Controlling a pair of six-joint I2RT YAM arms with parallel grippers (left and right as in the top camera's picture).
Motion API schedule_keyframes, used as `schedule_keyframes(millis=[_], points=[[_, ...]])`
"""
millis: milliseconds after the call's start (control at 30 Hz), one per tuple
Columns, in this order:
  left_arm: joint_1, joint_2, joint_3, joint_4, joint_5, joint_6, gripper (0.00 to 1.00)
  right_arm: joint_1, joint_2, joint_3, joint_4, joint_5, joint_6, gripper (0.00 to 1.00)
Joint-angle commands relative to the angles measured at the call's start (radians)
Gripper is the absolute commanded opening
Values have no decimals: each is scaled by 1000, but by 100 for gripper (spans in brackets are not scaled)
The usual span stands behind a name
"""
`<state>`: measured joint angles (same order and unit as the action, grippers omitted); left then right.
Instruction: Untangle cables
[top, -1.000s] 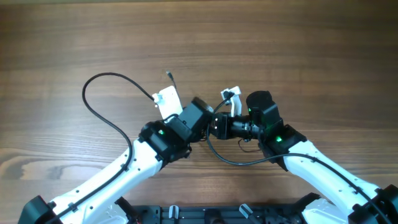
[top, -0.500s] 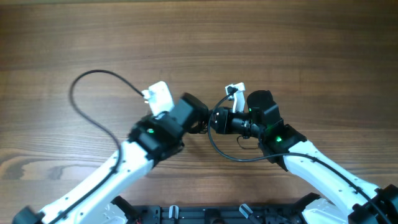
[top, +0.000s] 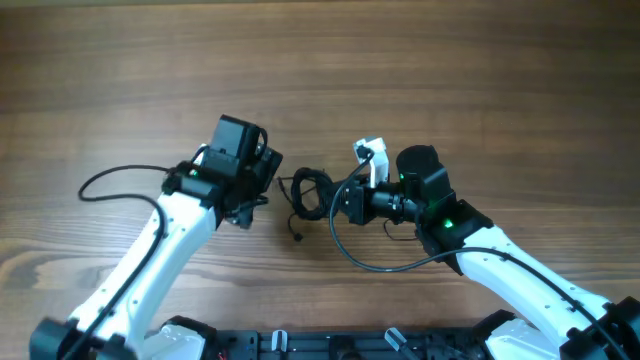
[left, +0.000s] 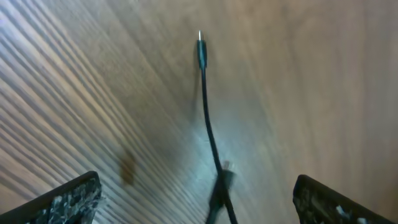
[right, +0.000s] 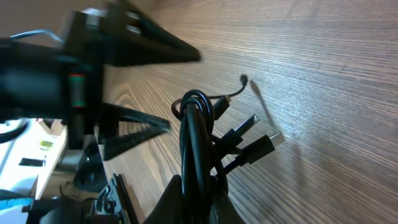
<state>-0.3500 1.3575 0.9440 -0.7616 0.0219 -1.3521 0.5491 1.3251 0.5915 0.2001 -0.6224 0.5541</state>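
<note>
Overhead view
Surface (top: 480, 60): brown wood grain, with both arms reaching in from the near edge.
Cables (top: 310, 192): thin black cords bunched in a small knot near the middle, between the two grippers. One strand trails down to a loose tip.
Left gripper (top: 256, 172): just left of the bunch and apart from it.
Right gripper (top: 342, 200): at the right edge of the bunch.

Left wrist view
Left gripper (left: 198, 202): jaws spread fully wide, tips in the two lower corners, holding nothing.
Loose cord (left: 208, 118): a single thin black strand in the air above the wood. It runs up between the jaws, untouched, to a small plug with a metal tip.

Right wrist view
Right gripper (right: 194, 202): jaws clamped tight on the bunch at the lower edge.
Cables (right: 198, 137): loops rise from the grip, and plug ends fan out to the right.
Left arm (right: 68, 74): a blurred dark form beyond the bunch.
</note>
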Motion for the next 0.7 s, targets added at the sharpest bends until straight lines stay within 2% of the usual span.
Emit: schedule_keyframes(millis=[0, 100, 133, 233, 333, 367, 467, 567, 667], points=[[19, 103, 5, 76, 58, -18, 93, 0, 5, 5, 8, -30, -31, 4], [50, 167, 4, 149, 120, -18, 81, 0, 5, 5, 5, -29, -30, 4], [57, 191, 5, 153, 136, -18, 73, 0, 5, 5, 6, -29, -30, 4], [58, 262, 4, 159, 138, -18, 60, 0, 5, 5, 5, -29, -31, 4], [58, 290, 4, 179, 116, -17, 11, 0, 5, 5, 5, -29, -30, 4], [58, 290, 4, 175, 67, -17, 4, 0, 5, 5, 5, -29, -30, 4], [63, 286, 5, 152, -184, 43, 4, 0, 5, 5, -2, -28, -30, 4], [78, 231, 5, 134, -203, 69, 4, 0, 5, 5, -7, -28, -24, 4], [43, 75, 5, 130, -208, 96, 4, 0, 5, 5, -7, -14, 53, 4]])
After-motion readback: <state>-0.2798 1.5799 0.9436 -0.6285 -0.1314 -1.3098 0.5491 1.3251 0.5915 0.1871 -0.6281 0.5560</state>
